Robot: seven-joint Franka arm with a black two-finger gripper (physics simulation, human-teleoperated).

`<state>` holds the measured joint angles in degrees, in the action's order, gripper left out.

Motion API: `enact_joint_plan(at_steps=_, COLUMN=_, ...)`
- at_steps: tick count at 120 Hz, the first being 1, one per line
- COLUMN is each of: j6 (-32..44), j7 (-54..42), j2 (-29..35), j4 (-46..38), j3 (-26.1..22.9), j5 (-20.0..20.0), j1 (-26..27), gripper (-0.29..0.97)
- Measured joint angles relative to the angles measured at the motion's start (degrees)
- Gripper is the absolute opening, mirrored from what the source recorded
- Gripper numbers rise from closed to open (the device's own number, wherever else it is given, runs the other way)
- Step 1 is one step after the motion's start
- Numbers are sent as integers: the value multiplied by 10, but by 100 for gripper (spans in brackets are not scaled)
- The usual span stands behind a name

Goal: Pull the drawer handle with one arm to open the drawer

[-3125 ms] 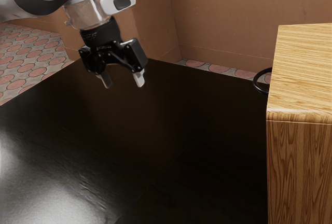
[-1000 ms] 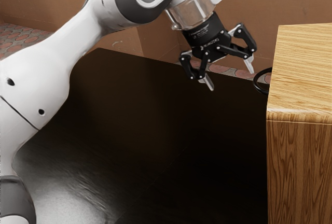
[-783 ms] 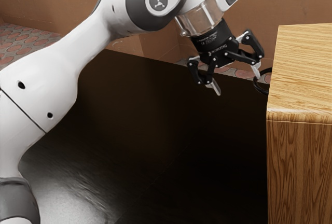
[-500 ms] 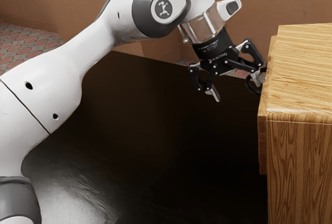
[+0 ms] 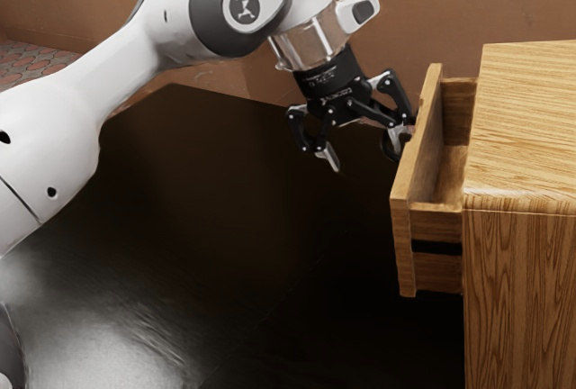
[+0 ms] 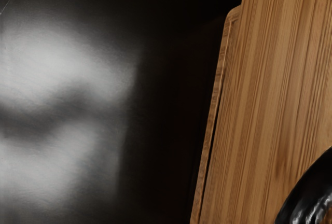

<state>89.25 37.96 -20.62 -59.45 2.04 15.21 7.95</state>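
A wooden cabinet [image 5: 522, 227] stands at the exterior view's right. Its top drawer [image 5: 416, 191] is pulled partway out toward the left, with the inside showing behind the front panel. My gripper [image 5: 364, 151] is open, with its fingers spread wide. One fingertip [image 5: 397, 141] is at the black ring handle on the drawer front, which it largely hides. The other fingertip [image 5: 331, 158] hangs free over the table. In the wrist view the wooden drawer front [image 6: 270, 105] is close by, and the black handle [image 6: 311, 203] curves in at the corner.
The cabinet sits on a dark glossy table [image 5: 225, 254] that stretches to the exterior view's left and front. Brown walls [image 5: 504, 2] close off the back. Patterned floor [image 5: 27, 56] shows at the far left.
My hand travelled from the exterior view's left to the handle, hooked one finger on it, then moved back left. The drawer slid out from shut to partly open.
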Motion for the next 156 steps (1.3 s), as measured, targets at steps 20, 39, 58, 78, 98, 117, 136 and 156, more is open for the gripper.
enact_joint_plan(at_steps=20, j6=-4, j7=-12, j2=9, j4=-14, j3=0, j5=-2, j1=-20, gripper=68)
enact_joint_plan(at_steps=39, j6=-9, j7=-26, j2=21, j4=-27, j3=-1, j5=-7, j1=-40, gripper=68)
enact_joint_plan(at_steps=58, j6=-17, j7=-45, j2=28, j4=-30, j3=1, j5=-16, j1=-50, gripper=67)
enact_joint_plan(at_steps=78, j6=-25, j7=-68, j2=33, j4=-38, j3=0, j5=-30, j1=-64, gripper=67)
enact_joint_plan(at_steps=98, j6=-36, j7=-93, j2=40, j4=-46, j3=27, j5=-41, j1=-60, gripper=68)
enact_joint_plan(at_steps=117, j6=-49, j7=-119, j2=59, j4=-50, j3=71, j5=-43, j1=-71, gripper=68)
enact_joint_plan(at_steps=136, j6=-69, j7=-141, j2=104, j4=-37, j3=129, j5=-41, j1=-108, gripper=68)
enact_joint_plan(at_steps=156, j6=-101, j7=-196, j2=126, j4=-37, j3=153, j5=19, j1=-109, gripper=68)
